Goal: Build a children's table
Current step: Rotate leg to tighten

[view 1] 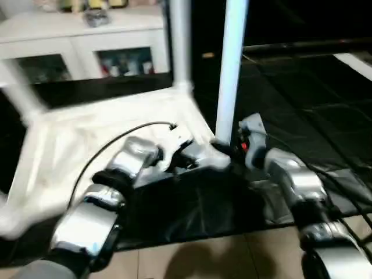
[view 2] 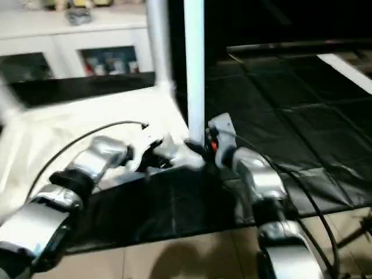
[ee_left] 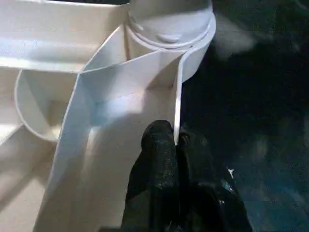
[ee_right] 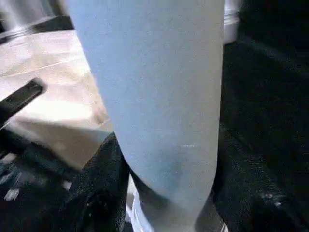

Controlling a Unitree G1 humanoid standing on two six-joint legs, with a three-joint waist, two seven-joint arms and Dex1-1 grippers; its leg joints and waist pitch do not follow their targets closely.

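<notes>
My left gripper [ee_left: 176, 140] is pinched shut on the thin side wall of the table top [view 1: 116, 133], one finger on each face of the rim; the top lies upside down on the black mat [view 1: 302, 99], ribs up, and just ahead of my left fingertips along that wall stands a leg's base [ee_left: 169, 24], already seated in its round corner socket.

My right gripper [ee_right: 159, 193] has its jaws apart around the near leg [view 1: 231, 64], a finger on either side of the shaft low down by the corner; I judge it a wrap at the leg's own width, though whether the pads truly bite I cannot tell. That leg rises upright straight out of my right jaws; a second leg [view 1: 180, 40] stands just beyond it at the far corner, and a third [view 1: 23, 96] leans at the far side, well away from both grippers.

The step in hand looks like moving the table top with both grippers; to do it well I should keep my left pinch firm so the top cannot tip, hold the leg steady in its socket, and move both hands together; any lag between them would likely twist the top.
</notes>
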